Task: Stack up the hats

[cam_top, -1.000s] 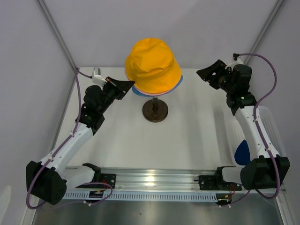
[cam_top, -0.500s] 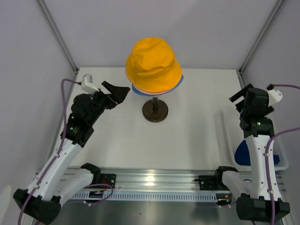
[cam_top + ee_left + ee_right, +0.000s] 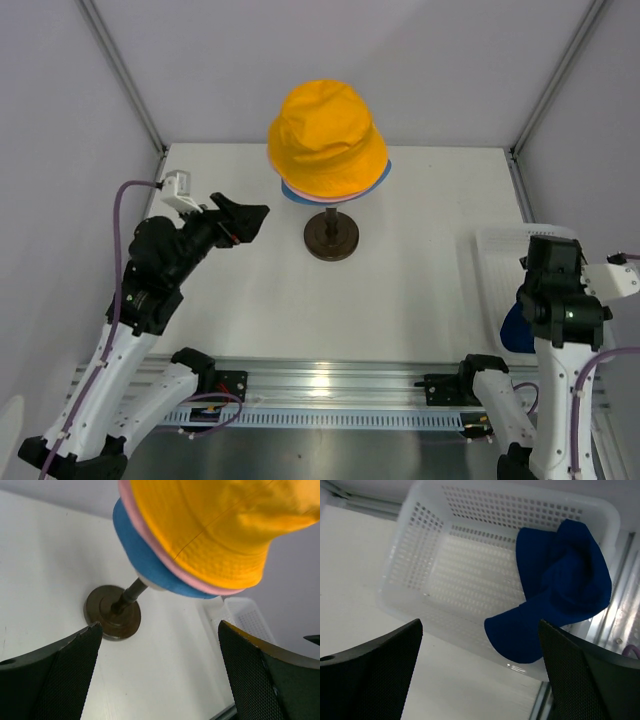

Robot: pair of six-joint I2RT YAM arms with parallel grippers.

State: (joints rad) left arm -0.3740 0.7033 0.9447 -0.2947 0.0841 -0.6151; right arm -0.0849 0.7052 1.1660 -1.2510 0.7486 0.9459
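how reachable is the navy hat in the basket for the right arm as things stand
Probably yes. The right arm hangs over the white basket, jaws open, and the navy hat lies uncovered at one end, partly draped over the rim. Only the basket wall might crowd a jaw.

Three hats are stacked crown-up, ahead of and above the left gripper (image 3: 159,630). A yellow-orange hat (image 3: 210,520) lies on top, a pink hat (image 3: 144,530) shows only its brim edge, and a light blue hat (image 3: 150,567) lies lowest. A navy blue hat (image 3: 560,590) is shown crumpled ahead of the right gripper (image 3: 480,625), partly over a basket (image 3: 520,500) rim.
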